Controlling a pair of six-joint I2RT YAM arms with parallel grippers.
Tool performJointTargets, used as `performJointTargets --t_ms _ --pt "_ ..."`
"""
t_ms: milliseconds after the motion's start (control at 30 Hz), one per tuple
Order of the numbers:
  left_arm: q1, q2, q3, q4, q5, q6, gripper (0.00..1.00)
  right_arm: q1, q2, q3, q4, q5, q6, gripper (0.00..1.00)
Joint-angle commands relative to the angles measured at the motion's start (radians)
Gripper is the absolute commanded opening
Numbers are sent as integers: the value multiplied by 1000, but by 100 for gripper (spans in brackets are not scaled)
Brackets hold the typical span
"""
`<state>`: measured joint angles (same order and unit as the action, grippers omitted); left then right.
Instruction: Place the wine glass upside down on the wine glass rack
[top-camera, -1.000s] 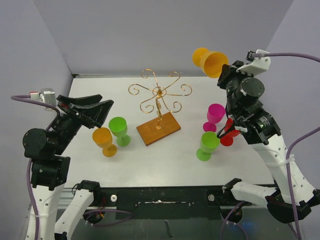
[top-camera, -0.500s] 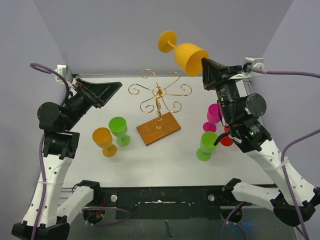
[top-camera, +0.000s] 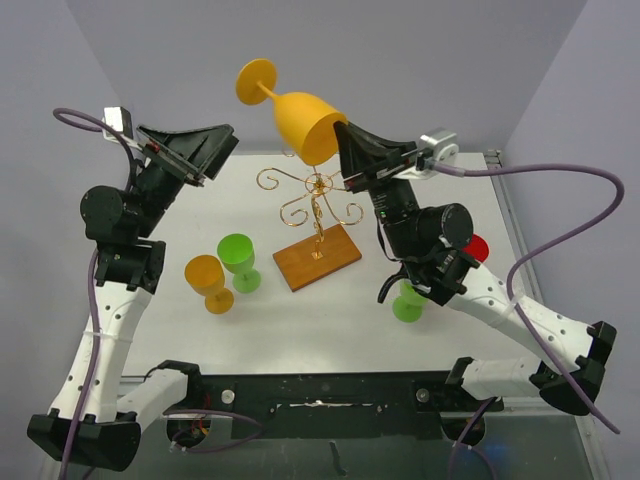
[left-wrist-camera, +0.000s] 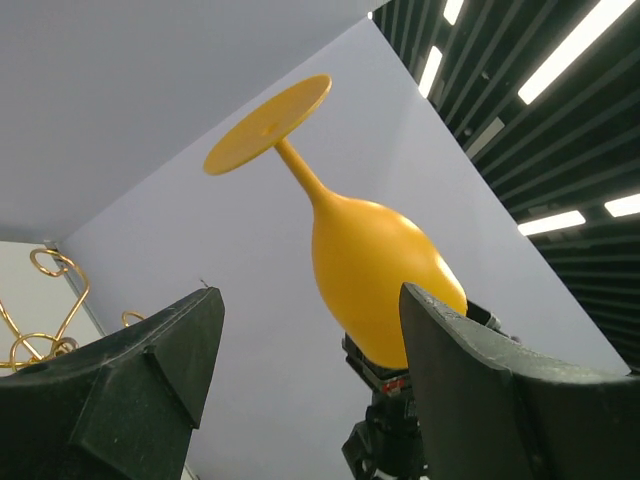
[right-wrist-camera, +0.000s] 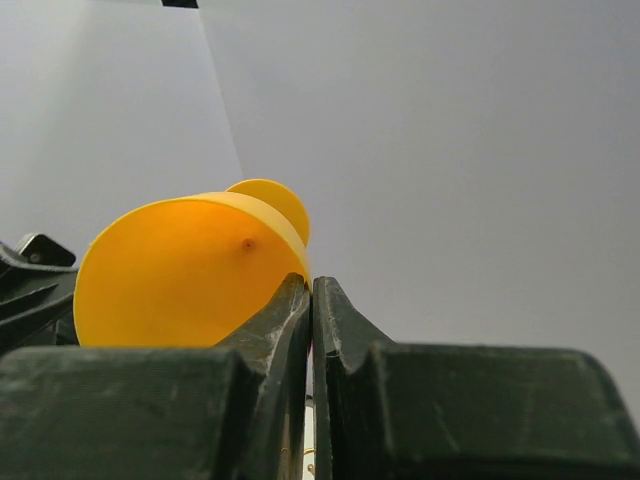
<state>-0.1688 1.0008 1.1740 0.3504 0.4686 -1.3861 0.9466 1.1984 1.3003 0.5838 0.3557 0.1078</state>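
An orange-yellow wine glass (top-camera: 303, 120) hangs in the air, tilted with its foot up and to the left, just above the gold wire wine glass rack (top-camera: 318, 186) on its brown wooden base (top-camera: 318, 258). My right gripper (top-camera: 343, 138) is shut on the glass rim, as the right wrist view (right-wrist-camera: 311, 282) shows with the bowl (right-wrist-camera: 180, 285) at the left. My left gripper (top-camera: 220, 150) is open and empty, raised left of the rack. In the left wrist view the gripper (left-wrist-camera: 310, 292) faces the glass (left-wrist-camera: 370, 270), apart from it, and rack wire (left-wrist-camera: 45, 300) shows at the lower left.
A green glass (top-camera: 238, 256) and an orange glass (top-camera: 207, 279) stand upright on the table left of the rack base. A green glass (top-camera: 410, 300) and a red one (top-camera: 478, 247) stand on the right, partly behind my right arm.
My right arm has swung the glass left from the right rear to above the rack, turning its foot upward. My left gripper has risen and moved toward the rack, still open.
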Motion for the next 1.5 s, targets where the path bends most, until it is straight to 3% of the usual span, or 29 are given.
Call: performJointTargets --t_ms 0,133,267,467,633,800,867,1000,1333,1467 --pt "-5 19 60 102 -69 -61 67 78 40 13 212 72 -145 0" --pt "-7 26 40 127 -101 -91 55 117 93 25 252 77 -178 0" --pt "-9 24 19 97 -148 -100 51 120 132 44 268 65 -172 0" --pt "-11 30 -22 124 -210 -146 51 121 148 33 274 23 -143 0" --pt "-11 33 -40 99 -222 -163 60 121 150 16 297 4 -114 0" --pt "-11 29 -39 125 -232 -175 61 120 166 19 289 -8 -103 0" --pt "-10 29 -33 124 -228 -175 58 121 169 18 292 -11 -98 0" --pt "-11 18 -41 133 -234 -175 41 121 201 54 286 -18 -81 0" --pt "-11 12 -62 155 -267 -181 39 121 245 87 269 -66 -39 0" --pt "-11 11 -80 177 -277 -204 32 120 238 73 269 -75 -33 0"
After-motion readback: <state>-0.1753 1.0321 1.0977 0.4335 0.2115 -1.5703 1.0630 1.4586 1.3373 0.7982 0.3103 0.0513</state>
